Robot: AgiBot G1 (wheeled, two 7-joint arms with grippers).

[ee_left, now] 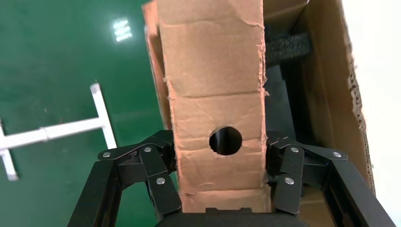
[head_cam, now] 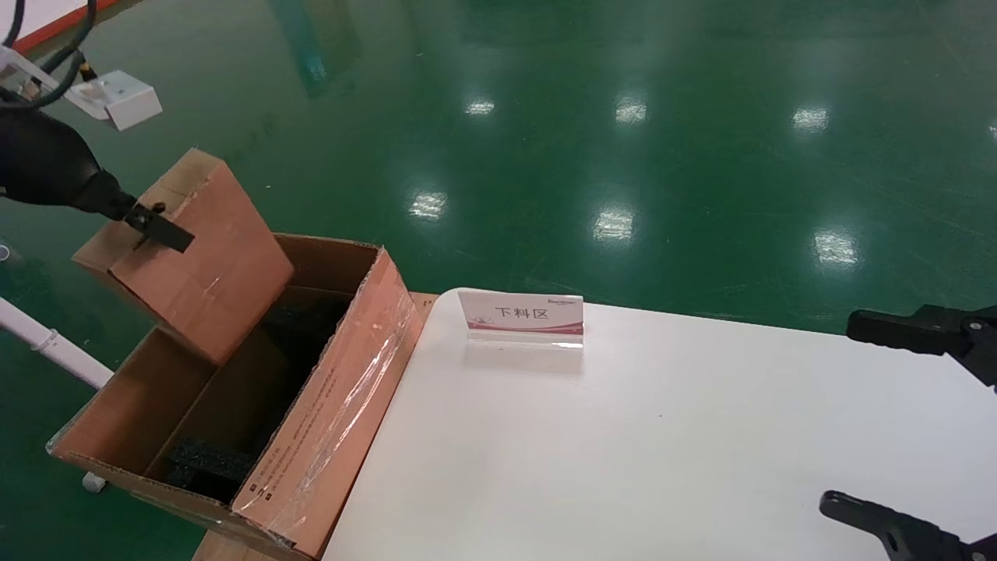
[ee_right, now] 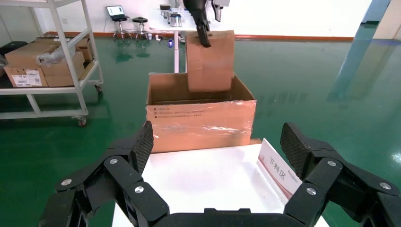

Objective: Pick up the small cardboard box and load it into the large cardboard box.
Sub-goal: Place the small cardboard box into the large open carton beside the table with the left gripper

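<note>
My left gripper [head_cam: 152, 216] is shut on the small cardboard box [head_cam: 210, 265], its fingers [ee_left: 161, 182] pressing the two faces beside the narrow side with the round hole. The box hangs tilted over the far end of the large cardboard box [head_cam: 327, 421], its lower corner dipping below the rim. The large cardboard box stands open against the table's left edge, taped, with black foam [head_cam: 199, 463] inside. In the right wrist view the small cardboard box [ee_right: 210, 61] hangs above the large cardboard box [ee_right: 201, 125]. My right gripper [head_cam: 872, 421] is open and parked over the table's right side.
A white table [head_cam: 662, 436] carries a small sign card [head_cam: 523, 315] near its far edge. A white pipe frame [head_cam: 47, 343] stands on the green floor left of the carton. A shelf rack with cartons [ee_right: 47, 61] stands farther off.
</note>
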